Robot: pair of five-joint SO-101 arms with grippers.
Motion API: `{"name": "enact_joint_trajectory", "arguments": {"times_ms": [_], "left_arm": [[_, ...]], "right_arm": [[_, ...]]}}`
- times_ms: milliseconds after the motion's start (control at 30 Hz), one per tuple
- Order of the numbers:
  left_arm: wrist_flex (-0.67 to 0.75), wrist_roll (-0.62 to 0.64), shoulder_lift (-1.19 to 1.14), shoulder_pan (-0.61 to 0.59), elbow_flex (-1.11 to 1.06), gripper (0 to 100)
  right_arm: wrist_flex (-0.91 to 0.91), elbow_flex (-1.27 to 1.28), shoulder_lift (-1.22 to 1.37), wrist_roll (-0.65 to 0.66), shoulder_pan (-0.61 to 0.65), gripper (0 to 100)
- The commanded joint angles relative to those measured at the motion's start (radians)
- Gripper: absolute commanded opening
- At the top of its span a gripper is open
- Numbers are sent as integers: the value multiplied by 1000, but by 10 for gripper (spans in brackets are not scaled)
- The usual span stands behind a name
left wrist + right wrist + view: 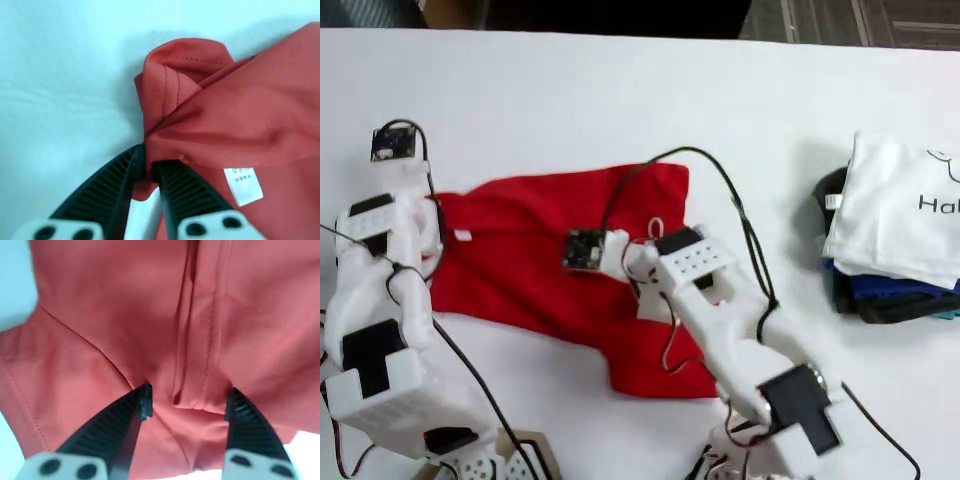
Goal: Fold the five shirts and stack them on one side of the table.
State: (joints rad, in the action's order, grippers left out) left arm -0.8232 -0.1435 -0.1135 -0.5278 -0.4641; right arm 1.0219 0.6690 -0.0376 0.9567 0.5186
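Left wrist view: left claw (148, 165) pinches red shirt (240, 125); right claw (188, 400) gapes.

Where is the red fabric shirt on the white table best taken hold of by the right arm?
Probably at the raised stitched fold in the middle of the red fabric shirt, from straight above: the ridge stands up under the open right gripper, which can pinch across it.

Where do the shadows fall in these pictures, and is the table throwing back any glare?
High view: even light, a soft grey shadow on the table left of the stack of folded shirts, no distinct glare spot. Left wrist view: the bunched corner of the red shirt, pinched by the left hand, shades the table beside it. Right wrist view: dark creases run in the shirt under the open right hand.
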Motion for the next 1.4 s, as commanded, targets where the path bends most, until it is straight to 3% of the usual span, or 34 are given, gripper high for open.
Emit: {"name": "enact_joint_trajectory", "arguments": {"times_ms": [0,200,400,767,1000,1233,1367], "left_arm": [[11,12,11,-9,2,25],[12,12,11,-9,2,25],[14,12,9,-6,2,25],[14,12,9,-6,2,25],[9,8,18,-5,21,25],[-235,-28,117,55,217,25],[-434,-114,218,94,380,25]], "right_arm": [[-36,-11,39,5,-18,237],[-50,-14,44,5,-19,221],[-42,-28,42,0,-19,12],[140,-261,36,-3,-73,21],[260,-520,-133,-3,-77,20],[170,-623,-211,-48,-104,20],[104,-687,-206,-51,-200,20]]}}
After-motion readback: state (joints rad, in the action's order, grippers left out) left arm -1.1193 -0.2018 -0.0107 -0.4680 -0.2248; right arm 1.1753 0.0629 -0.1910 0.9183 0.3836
